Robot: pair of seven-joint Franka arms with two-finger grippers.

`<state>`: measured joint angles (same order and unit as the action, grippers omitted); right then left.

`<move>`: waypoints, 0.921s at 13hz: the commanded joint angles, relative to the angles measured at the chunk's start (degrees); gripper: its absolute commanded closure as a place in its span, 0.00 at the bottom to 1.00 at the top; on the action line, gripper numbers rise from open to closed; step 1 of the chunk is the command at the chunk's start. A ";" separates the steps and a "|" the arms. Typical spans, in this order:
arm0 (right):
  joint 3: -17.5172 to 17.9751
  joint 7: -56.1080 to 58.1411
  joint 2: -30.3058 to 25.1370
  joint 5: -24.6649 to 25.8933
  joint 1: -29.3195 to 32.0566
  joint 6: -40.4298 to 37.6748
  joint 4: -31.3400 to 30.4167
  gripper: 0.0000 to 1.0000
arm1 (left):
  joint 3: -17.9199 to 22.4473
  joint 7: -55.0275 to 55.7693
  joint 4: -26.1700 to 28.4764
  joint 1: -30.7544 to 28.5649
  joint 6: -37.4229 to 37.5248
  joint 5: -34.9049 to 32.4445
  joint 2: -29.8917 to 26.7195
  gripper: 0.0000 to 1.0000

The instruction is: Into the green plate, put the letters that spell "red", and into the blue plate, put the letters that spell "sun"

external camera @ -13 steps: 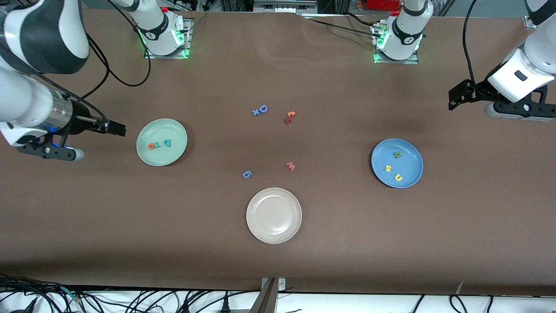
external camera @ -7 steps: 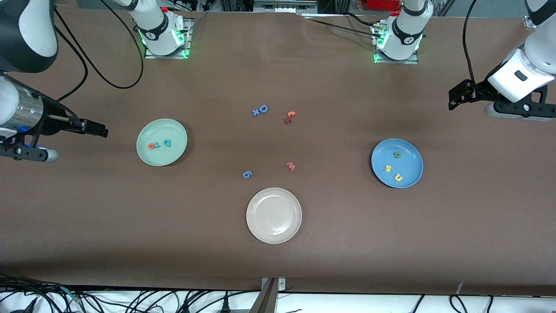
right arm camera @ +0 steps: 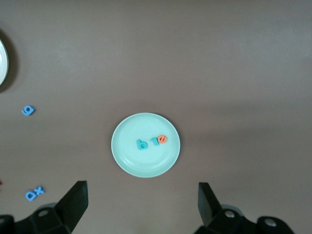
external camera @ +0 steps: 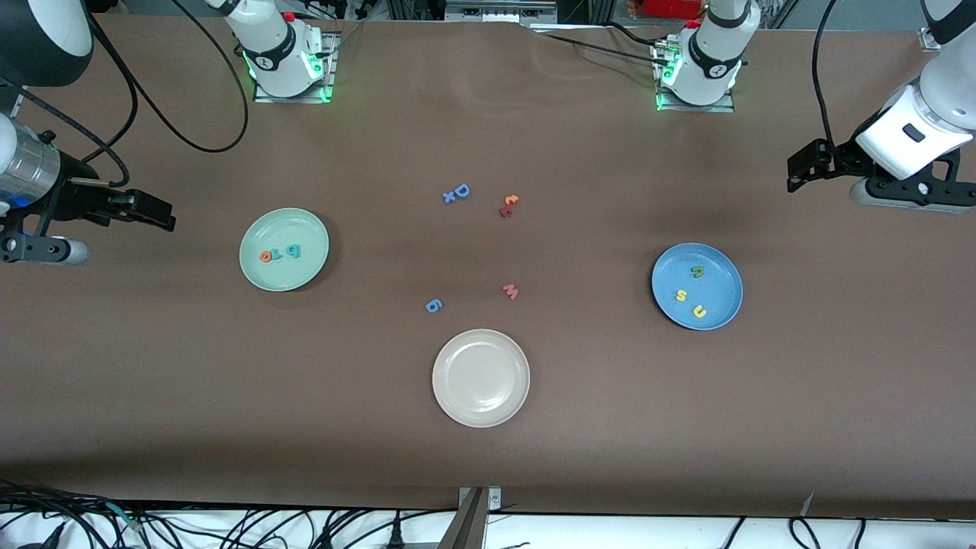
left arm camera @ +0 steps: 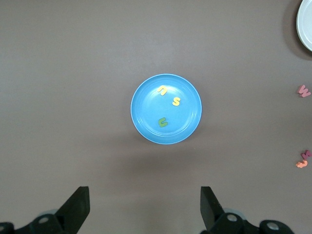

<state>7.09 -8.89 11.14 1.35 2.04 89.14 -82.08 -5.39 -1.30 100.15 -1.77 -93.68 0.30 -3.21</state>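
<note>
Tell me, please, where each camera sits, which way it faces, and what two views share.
Front view: high, across the table, facing both arms' bases; shows the left tool, the right tool and the white plate.
Left wrist view: on the left wrist, looking down at the blue plate; its open tool shows.
Right wrist view: on the right wrist, looking down at the green plate; its open tool shows.
Shared: both wrist views catch the white plate's edge.

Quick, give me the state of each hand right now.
Left hand: open, empty, up over bare table.
Right hand: open, empty, up over bare table.
</note>
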 commanded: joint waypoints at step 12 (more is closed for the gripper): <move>1.09 -0.51 -2.53 -0.82 0.77 2.88 -3.35 0.00 | -0.59 0.33 -1.88 -0.78 1.48 1.28 0.84 0.00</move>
<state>7.47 -8.93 9.73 1.39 2.05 91.47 -84.29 -5.39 -1.29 100.15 -1.77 -93.61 0.30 -3.21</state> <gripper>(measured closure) 0.000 0.000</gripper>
